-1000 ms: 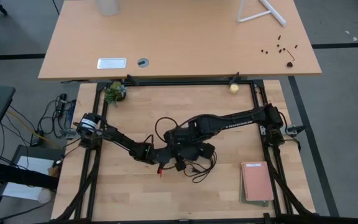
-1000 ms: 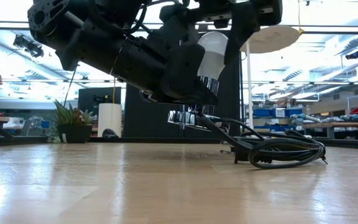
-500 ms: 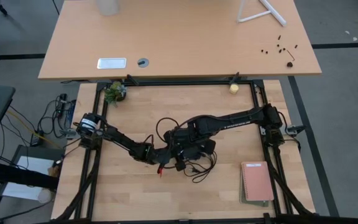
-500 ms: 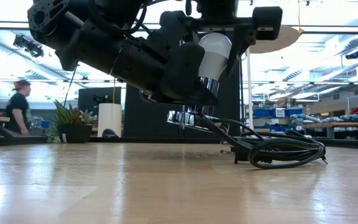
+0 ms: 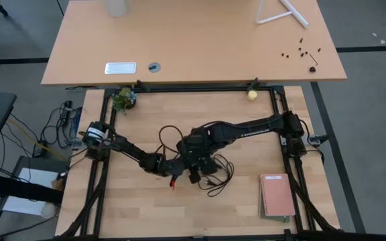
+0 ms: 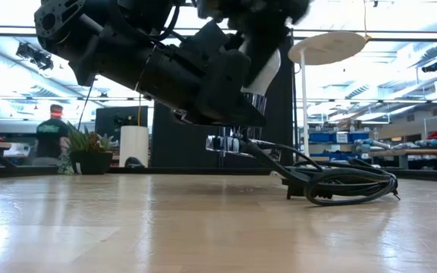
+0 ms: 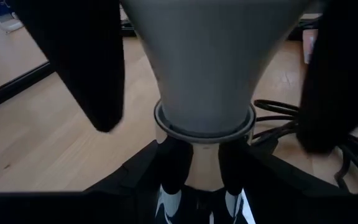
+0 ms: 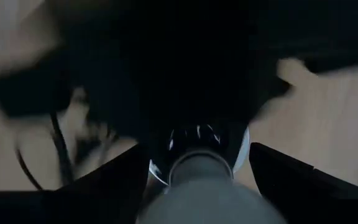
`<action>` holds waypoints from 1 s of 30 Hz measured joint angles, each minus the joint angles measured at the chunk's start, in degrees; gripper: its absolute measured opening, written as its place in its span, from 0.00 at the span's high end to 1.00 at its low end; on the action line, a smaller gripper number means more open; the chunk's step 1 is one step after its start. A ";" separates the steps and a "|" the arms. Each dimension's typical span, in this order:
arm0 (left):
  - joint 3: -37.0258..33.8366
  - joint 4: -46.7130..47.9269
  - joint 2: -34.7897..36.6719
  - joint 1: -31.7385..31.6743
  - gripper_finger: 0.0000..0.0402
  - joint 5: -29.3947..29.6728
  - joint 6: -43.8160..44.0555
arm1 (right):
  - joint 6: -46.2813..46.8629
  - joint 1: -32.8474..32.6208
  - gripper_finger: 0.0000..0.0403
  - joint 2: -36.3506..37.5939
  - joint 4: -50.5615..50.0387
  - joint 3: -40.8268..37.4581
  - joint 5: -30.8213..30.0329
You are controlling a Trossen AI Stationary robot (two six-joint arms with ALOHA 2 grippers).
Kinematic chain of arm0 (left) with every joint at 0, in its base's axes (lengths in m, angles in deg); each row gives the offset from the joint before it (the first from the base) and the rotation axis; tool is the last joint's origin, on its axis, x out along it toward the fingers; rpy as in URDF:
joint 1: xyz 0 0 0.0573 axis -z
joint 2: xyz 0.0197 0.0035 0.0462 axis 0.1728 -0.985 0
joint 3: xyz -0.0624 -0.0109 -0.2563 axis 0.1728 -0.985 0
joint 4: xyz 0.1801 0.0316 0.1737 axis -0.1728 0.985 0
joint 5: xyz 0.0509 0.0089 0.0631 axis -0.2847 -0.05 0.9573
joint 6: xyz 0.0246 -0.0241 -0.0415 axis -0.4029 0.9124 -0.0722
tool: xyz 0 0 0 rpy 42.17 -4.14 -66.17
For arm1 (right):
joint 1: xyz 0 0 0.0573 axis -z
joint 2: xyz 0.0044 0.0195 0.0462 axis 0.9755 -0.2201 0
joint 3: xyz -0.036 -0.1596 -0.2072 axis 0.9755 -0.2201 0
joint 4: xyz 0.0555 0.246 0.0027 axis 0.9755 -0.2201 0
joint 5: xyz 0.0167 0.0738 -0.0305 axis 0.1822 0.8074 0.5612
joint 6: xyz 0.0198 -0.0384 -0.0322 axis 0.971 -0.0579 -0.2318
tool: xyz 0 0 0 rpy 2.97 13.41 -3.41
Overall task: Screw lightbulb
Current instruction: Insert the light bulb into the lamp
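Left end effector (image 5: 179, 165) clamps the socket (image 6: 226, 142) mid-desk so it can't spin; your right end effector (image 5: 198, 148) is open around the lightbulb (image 6: 262, 72) above, threads seated.

Both arms are black; the left gripper (image 5: 179, 165) and right gripper (image 5: 197, 163) read as black too. The lightbulb (image 6: 262, 70) has a white frosted head and a shiny grey metal base. The socket (image 6: 224, 142) is bright silver, with a black cord (image 6: 340, 184) coiled beside it. The table (image 5: 146, 207) is pale wood with plank lines, framed by black rails. The desk (image 5: 193, 40) behind is a plain light tan. A green plant (image 5: 122, 99) sits at the table's far-left corner, a pale-yellow ball (image 5: 252, 95) near the far-right corner. A pink notebook (image 5: 277, 195) lies on a greenish one near the table's near-right corner. A small red tab (image 5: 173, 181) shows under the left arm.
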 joint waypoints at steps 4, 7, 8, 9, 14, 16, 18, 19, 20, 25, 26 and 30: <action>0.00 -0.02 0.00 0.03 0.51 -0.26 -0.01 | 20.62 0.73 0.32 0.00 0.85 0.00 0.51; 0.00 0.02 0.00 0.07 0.51 -0.45 0.00 | 23.71 1.24 0.33 -0.02 0.41 0.00 2.95; 0.00 0.00 0.00 0.07 0.51 -0.46 0.03 | 23.67 1.42 0.33 -0.02 0.43 0.00 3.65; 0.00 0.00 0.00 0.07 0.51 -0.42 0.00 | 23.34 1.60 0.33 -0.02 0.47 0.00 4.06; 0.02 0.05 0.00 0.00 0.51 0.03 0.00 | 9.61 1.91 0.32 0.04 -0.80 1.11 4.80; 0.02 0.45 0.00 -0.02 0.51 0.04 0.00 | 1.52 1.89 0.31 0.04 -1.29 1.14 4.83; 0.02 0.41 0.00 0.00 0.51 0.03 -0.02 | -5.10 1.61 0.31 0.04 -1.86 1.14 4.85; 0.02 0.39 0.00 0.00 0.51 0.02 -0.02 | -7.81 1.39 0.31 0.04 -2.09 1.14 4.85; 0.02 0.43 0.00 0.00 0.51 0.00 -0.04 | -10.48 1.20 0.31 0.04 -2.40 1.14 4.85; 0.13 0.54 0.00 0.00 0.51 -0.42 -0.07 | -27.35 0.05 0.32 0.04 -5.06 1.14 4.21; 0.13 0.54 0.00 0.00 0.51 -0.41 -0.07 | -28.93 -0.23 0.32 0.04 -5.64 1.14 3.25; 0.13 0.25 0.00 -0.04 0.51 0.11 -0.28 | -29.55 -1.06 0.34 0.04 -6.57 1.14 -2.40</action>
